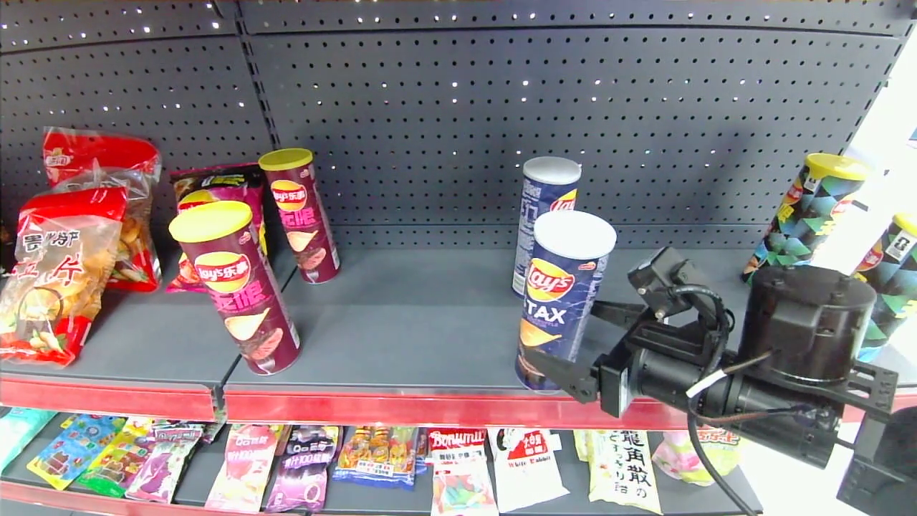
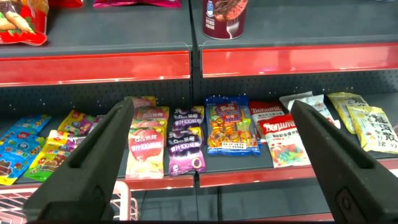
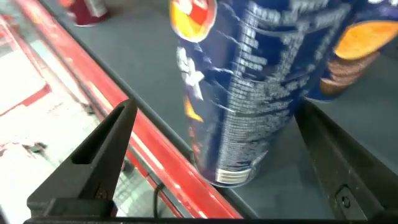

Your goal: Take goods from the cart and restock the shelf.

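Right gripper (image 3: 216, 115): fingers spread wide on either side of the front blue can (image 1: 566, 301), not closed on it. The can stands upright on the shelf (image 1: 430, 322), at the red front lip. Second blue can (image 1: 548, 208) just behind, at 11 o'clock. Purple can (image 1: 236, 287) well apart, at 9 o'clock. Left gripper (image 2: 212, 106): wide open, empty, facing candy bags (image 2: 186, 140).

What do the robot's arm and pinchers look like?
The right arm is black, with a round drum-shaped joint, looping black cables and a white tag. Both the right gripper and left gripper have long, black, wedge-shaped fingers.
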